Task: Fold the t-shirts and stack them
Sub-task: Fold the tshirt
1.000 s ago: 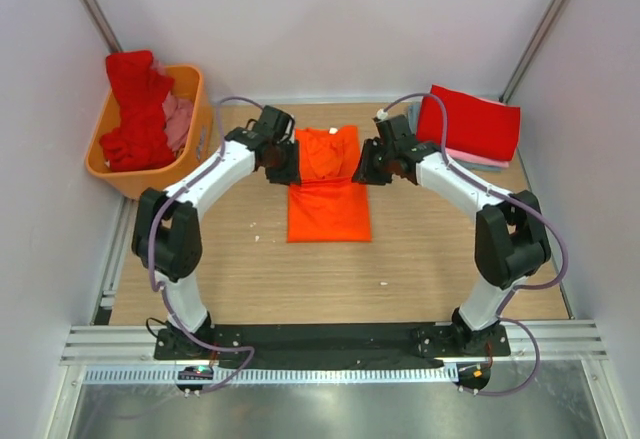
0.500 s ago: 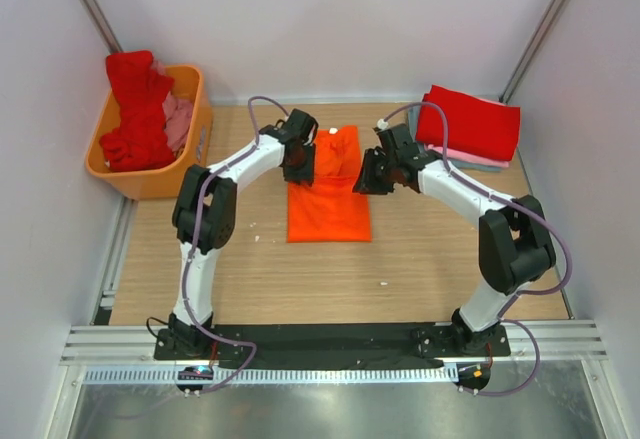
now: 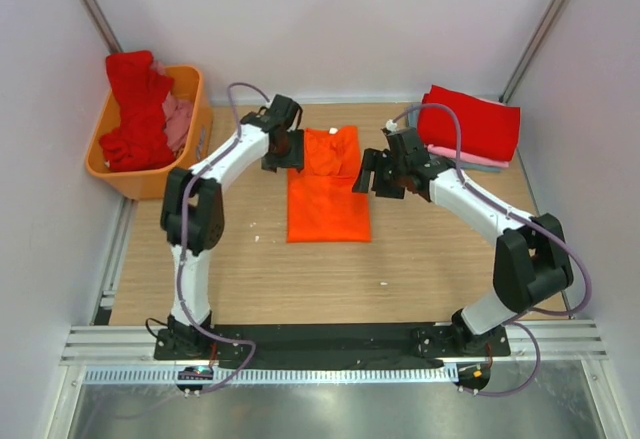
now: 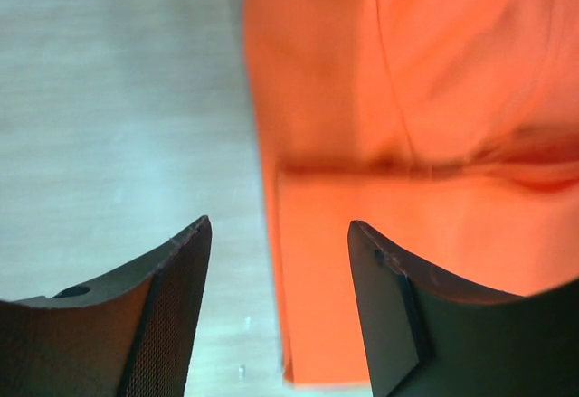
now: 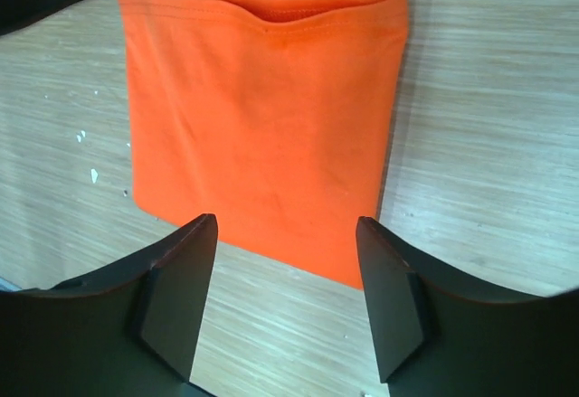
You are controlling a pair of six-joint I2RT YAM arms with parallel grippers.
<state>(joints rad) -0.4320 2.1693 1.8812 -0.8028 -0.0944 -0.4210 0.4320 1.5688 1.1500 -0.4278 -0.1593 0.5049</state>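
A bright orange t-shirt (image 3: 328,187) lies folded into a narrow rectangle in the middle of the wooden table, a small white label at its far end. My left gripper (image 3: 283,151) hovers open at the shirt's far left edge, which runs between the fingers (image 4: 279,234) without touching them. At the shirt's right side my right gripper (image 3: 368,174) is open and holds nothing. The right wrist view shows the folded orange t-shirt (image 5: 262,126) flat beyond that gripper (image 5: 286,230). A folded red t-shirt (image 3: 470,124) tops a stack at the back right.
An orange plastic basket (image 3: 150,181) at the back left holds a crumpled red shirt (image 3: 135,109) and a pink one (image 3: 178,119). Pink and grey cloth edges (image 3: 478,161) show under the red stack. White walls enclose the table on three sides.
Both grippers have opened and let go of the orange t-shirt. The left gripper has drawn back to the left; the right has shifted slightly right and nearer.
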